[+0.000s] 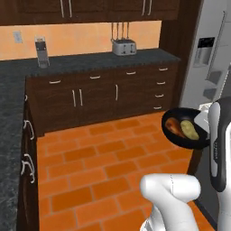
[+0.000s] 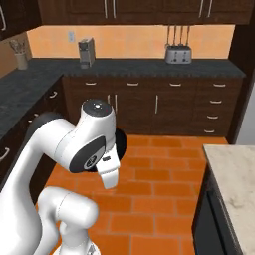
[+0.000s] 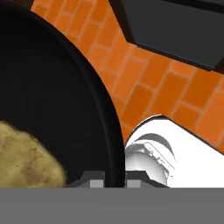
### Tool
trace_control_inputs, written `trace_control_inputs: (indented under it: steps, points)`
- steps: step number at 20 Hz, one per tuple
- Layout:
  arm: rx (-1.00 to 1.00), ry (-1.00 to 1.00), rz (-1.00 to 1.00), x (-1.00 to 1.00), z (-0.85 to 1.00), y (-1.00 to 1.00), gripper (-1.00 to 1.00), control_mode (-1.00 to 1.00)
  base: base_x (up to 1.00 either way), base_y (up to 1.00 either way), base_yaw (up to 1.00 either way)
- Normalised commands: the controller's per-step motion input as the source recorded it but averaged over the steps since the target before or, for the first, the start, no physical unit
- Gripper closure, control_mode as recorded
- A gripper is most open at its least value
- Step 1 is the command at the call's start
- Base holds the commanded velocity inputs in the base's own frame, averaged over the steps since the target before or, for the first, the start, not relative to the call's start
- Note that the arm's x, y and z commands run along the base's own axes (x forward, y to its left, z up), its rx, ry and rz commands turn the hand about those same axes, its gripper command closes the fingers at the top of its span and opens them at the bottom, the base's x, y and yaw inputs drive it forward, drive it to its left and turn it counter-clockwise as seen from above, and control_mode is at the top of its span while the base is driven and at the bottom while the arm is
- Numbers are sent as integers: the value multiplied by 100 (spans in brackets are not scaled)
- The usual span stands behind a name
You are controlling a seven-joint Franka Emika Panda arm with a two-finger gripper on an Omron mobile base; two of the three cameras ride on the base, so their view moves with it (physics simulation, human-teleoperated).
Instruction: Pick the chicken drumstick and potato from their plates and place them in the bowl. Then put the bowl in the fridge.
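One bowl (image 1: 186,129), holding one chicken drumstick (image 1: 173,126) and one potato (image 1: 190,129). One fridge (image 1: 208,54). One toaster (image 1: 124,47), one coffee machine (image 1: 42,52).

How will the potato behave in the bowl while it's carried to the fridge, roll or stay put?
Likely to shift a little: the potato is a smooth oval lying loose in the glossy black bowl, held by its rim above the floor. The drumstick lies beside it and may block rolling that way. The deep walls should probably keep both in unless the bowl tilts.
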Motion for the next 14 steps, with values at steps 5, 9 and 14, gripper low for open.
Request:
trace_control_inputs:
  steps: [5, 9, 14]
  points:
    - [0, 0, 0, 0, 0, 0, 100, 100, 100, 1, 0]
    - [0, 0, 0, 0, 0, 0, 100, 100, 100, 4, -1]
    - [0, 0, 0, 0, 0, 0, 100, 100, 100, 29, -24]
